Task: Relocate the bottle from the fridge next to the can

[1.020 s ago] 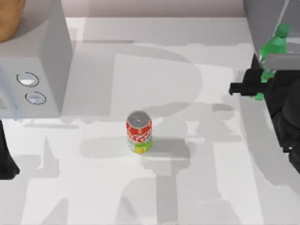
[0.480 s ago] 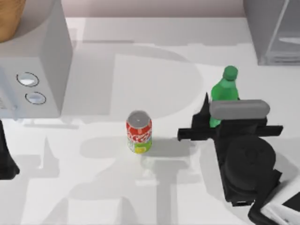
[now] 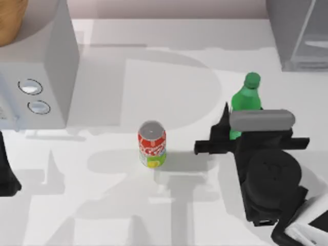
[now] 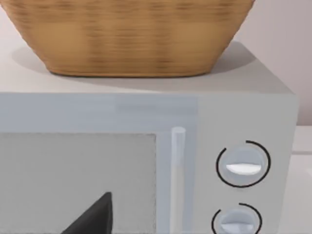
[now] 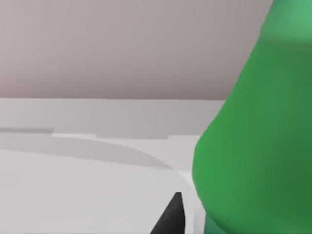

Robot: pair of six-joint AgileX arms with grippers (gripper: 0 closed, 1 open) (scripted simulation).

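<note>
The green bottle [image 3: 245, 98] stands upright on the table, right of the red can [image 3: 152, 144] with a hand's width of bare table between them. My right gripper [image 3: 237, 128] is shut on the bottle's lower body. In the right wrist view the bottle [image 5: 256, 141] looms close beside one dark fingertip [image 5: 171, 217]. The grey fridge [image 3: 294, 33] stands at the back right corner, well behind the bottle. My left arm [image 3: 6, 177] is parked at the table's left edge.
A grey box with two round dials [image 3: 36, 77] stands at the back left, with a wicker basket [image 4: 131, 36] on top. My right arm's dark body [image 3: 271, 182] covers the table in front of the bottle.
Over the last second my right gripper carried the bottle out of the fridge, leftward and forward toward the can. In the last half second it has barely moved.
</note>
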